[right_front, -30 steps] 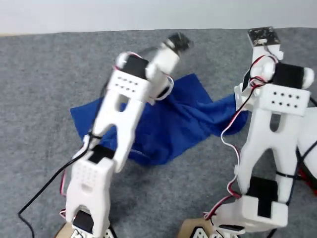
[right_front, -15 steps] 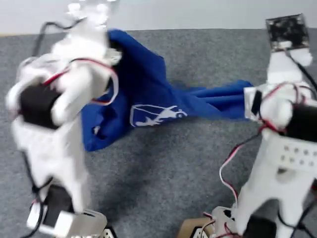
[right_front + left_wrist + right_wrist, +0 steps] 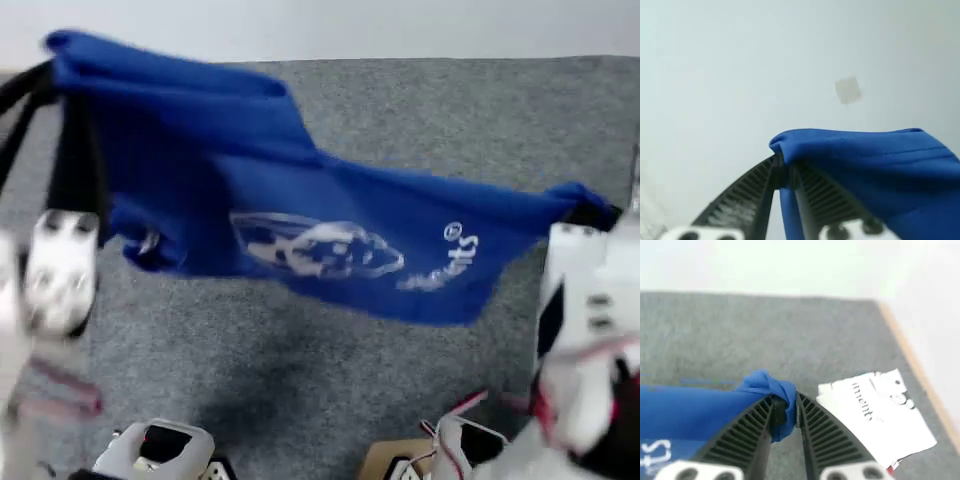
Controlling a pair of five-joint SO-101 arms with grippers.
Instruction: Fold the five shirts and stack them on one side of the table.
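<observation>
Shirt (image 3: 300, 190) blue, white print, stretched aloft; left tool (image 3: 782, 167) and right tool (image 3: 785, 409) each clamp edge.

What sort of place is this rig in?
Probably an indoor robotics test bench: a grey carpet-like mat over a wood-edged table, a plain white wall behind, a folded white printed shirt lying by.

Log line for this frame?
left gripper: shut on shirt edge | right gripper: shut on opposite end | shirt: stretched between them, above table
</observation>
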